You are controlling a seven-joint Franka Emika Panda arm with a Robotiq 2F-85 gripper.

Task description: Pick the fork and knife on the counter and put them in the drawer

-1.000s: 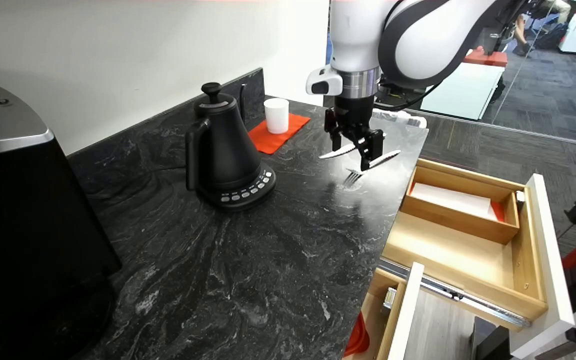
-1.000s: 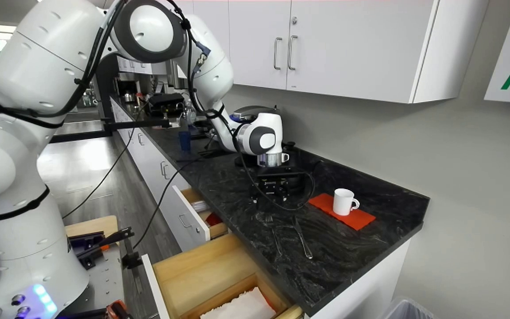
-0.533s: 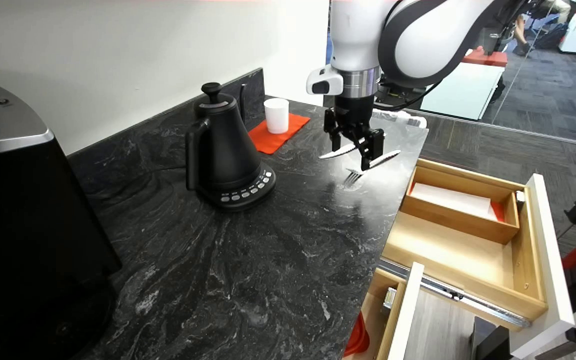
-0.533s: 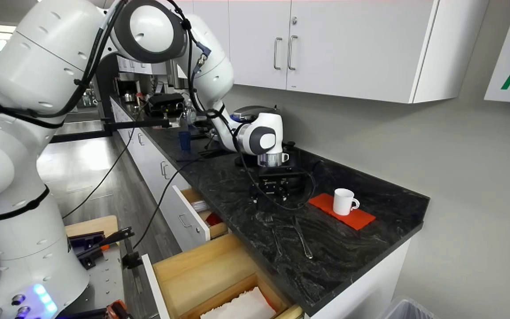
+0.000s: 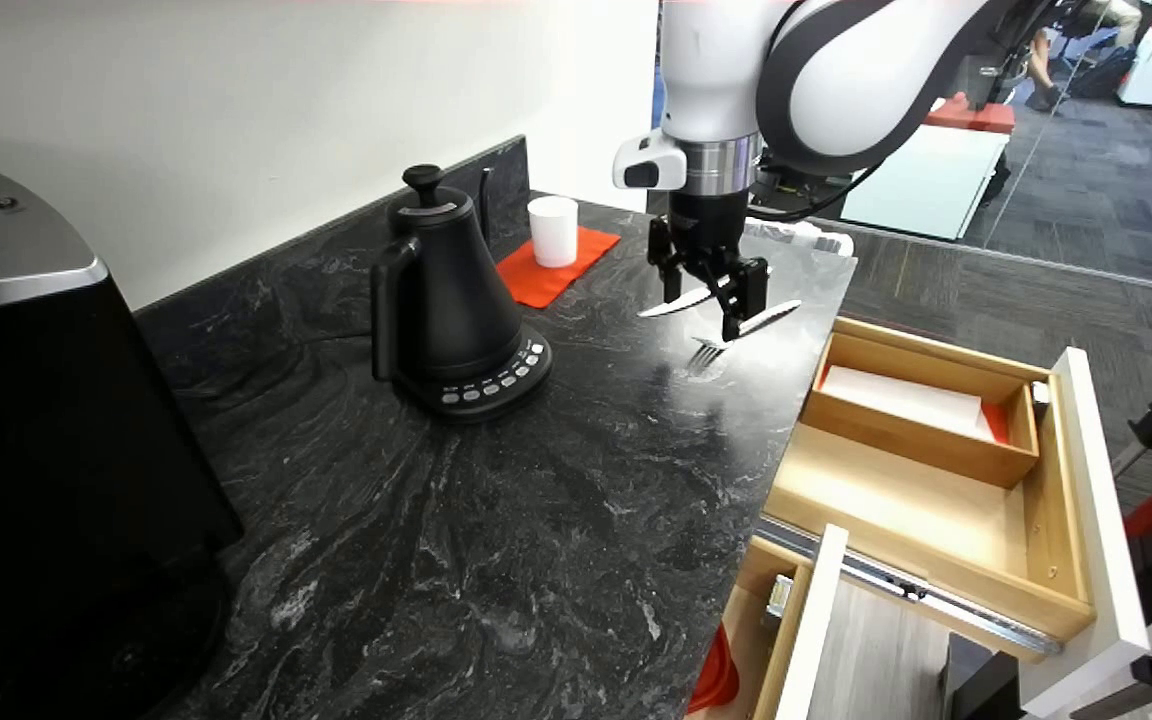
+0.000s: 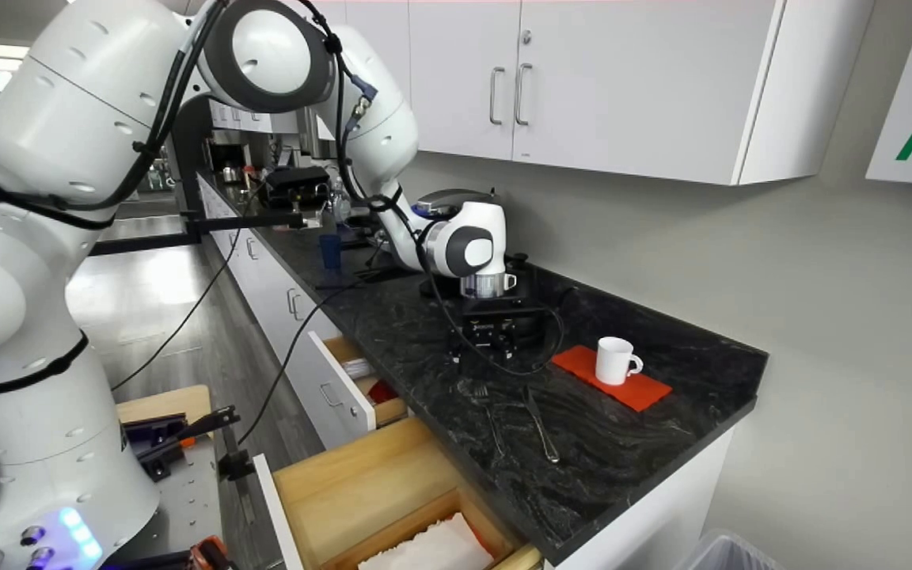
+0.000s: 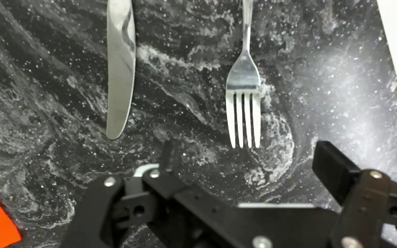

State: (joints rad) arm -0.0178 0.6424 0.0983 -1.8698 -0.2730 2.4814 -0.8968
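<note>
One black machine with a grey top fills the near left for you in an exterior view, and the dark counter runs on from it to the right. Next along comes your kettle, black, upright on its round base. Farther off lies a red napkin, and a white mug stands upright on it in both exterior views.

On to the right, and it's your gripper hanging over the counter, its fingers standing well apart. Look down through the wrist view: the knife lies flat on the left, tip to the near side, left of the gap. To its right, near-parallel, there's the fork, tines to the near side too, lined up with the space between the fingers. Both pieces rest on the counter, clear of the gripper, handles running off the far edge of that view.

Past the counter's right edge now: on the near side, a neighbouring drawer is pulled out, with a red thing in it, too cut off to name. Farther and to the right sits your drawer, pulled out as well, white front on its right. At its far end a wooden box holds white paper, red showing at the edges.
</note>
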